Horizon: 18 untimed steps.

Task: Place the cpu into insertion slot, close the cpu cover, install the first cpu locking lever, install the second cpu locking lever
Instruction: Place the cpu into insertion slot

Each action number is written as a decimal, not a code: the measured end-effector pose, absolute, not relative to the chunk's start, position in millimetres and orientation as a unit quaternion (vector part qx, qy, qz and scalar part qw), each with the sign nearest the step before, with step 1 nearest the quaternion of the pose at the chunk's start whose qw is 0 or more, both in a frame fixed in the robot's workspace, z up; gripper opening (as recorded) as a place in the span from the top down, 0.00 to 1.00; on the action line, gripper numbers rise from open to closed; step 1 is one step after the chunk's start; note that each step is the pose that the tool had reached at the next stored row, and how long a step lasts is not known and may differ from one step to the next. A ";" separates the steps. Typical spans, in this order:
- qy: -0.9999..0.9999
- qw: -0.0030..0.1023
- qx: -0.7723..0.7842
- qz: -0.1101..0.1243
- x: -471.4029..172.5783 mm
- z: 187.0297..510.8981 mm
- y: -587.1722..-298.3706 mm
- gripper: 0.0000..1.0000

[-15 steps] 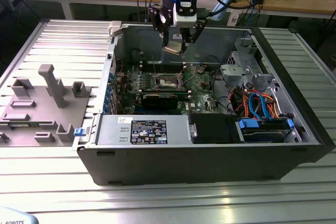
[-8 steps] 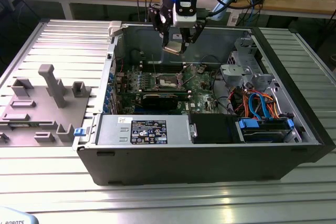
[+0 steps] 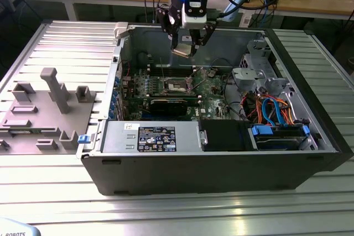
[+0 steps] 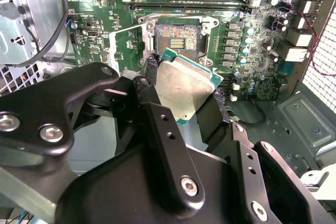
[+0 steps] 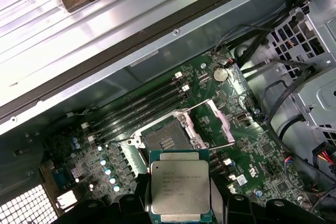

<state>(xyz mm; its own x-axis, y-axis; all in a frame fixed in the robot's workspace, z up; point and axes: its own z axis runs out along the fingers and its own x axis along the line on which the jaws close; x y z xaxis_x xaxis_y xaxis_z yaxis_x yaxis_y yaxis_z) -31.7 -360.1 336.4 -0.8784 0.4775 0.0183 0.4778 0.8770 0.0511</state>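
Note:
My gripper (image 3: 184,47) hangs above the open computer case (image 3: 310,153), shut on the cpu (image 3: 182,51). In both wrist views the cpu (image 4: 185,85) (image 5: 180,187) is a flat square chip with a silver top and a green edge, clamped between black fingers (image 4: 152,106). It hovers above and just beside the insertion slot (image 4: 176,38) (image 5: 165,141), which lies bare with its dark contact field showing. The cpu cover (image 5: 220,121) (image 4: 126,48) stands flipped open at one side of the slot. Two thin wire levers (image 5: 220,147) are swung up and free.
Black memory slots (image 5: 142,111) run along one side of the socket on the green motherboard (image 3: 213,89). A long black card (image 3: 168,105), the power supply (image 3: 152,136), drive bays and cables (image 3: 271,109) fill the case. A grey fixture block (image 3: 52,89) stands on the exterior view's left.

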 end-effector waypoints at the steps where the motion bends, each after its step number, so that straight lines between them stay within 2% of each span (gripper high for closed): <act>1: -0.968 0.003 -0.248 -0.027 -31.7 336.4 -360.1 0.46; 18: -0.965 0.002 -0.260 -0.027 -31.7 336.5 -360.1 0.46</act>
